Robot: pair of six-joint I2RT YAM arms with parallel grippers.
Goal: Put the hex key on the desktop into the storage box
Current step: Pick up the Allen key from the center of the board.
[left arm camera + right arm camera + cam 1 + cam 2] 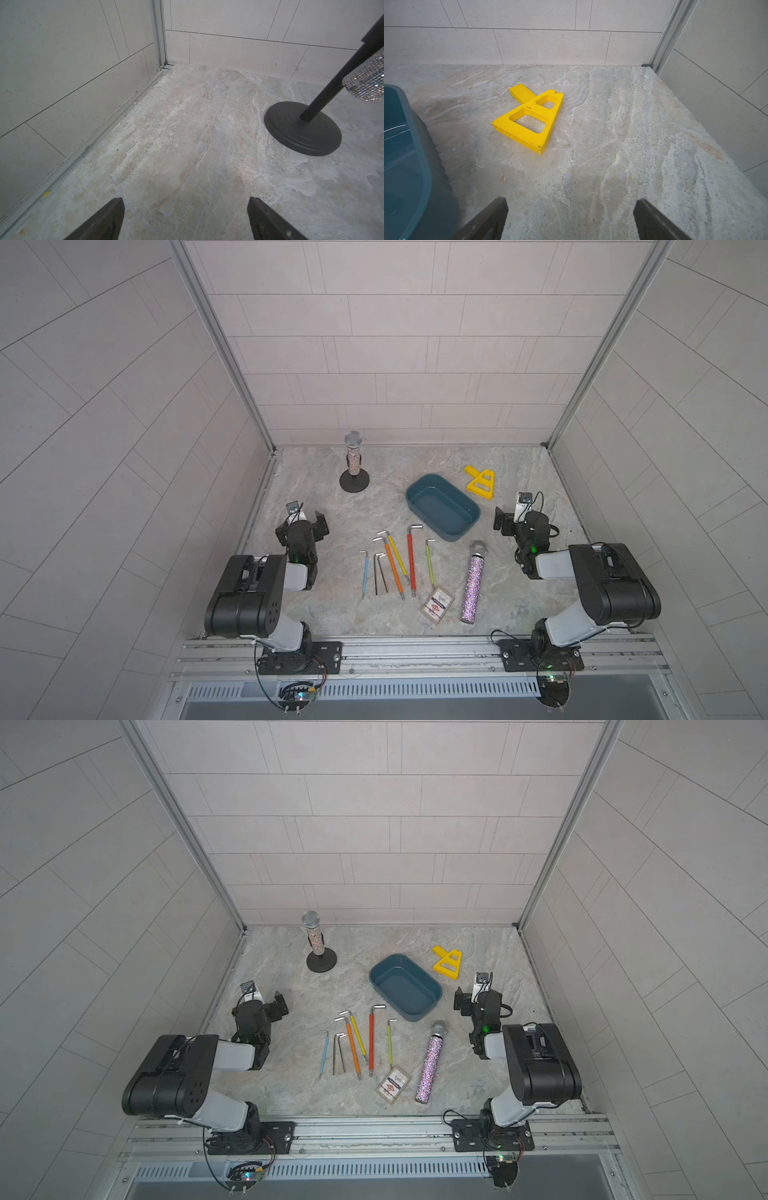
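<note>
Left gripper [185, 199] and right gripper [572, 199] both stand wide open, holding nothing. I see hex keys [411, 564] on the desktop [332, 614], near-left of the storage box [442, 510].

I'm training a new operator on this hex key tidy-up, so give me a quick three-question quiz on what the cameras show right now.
1. True or false: the storage box already holds a hex key.
2. Which colour of hex key lies nearest the storage box: A blue, B green, C orange?
3. How do the fingers of the left gripper and right gripper stand?
Key: 1 false, it is empty; 2 B, the green hex key; 3 open, holding nothing.
</note>
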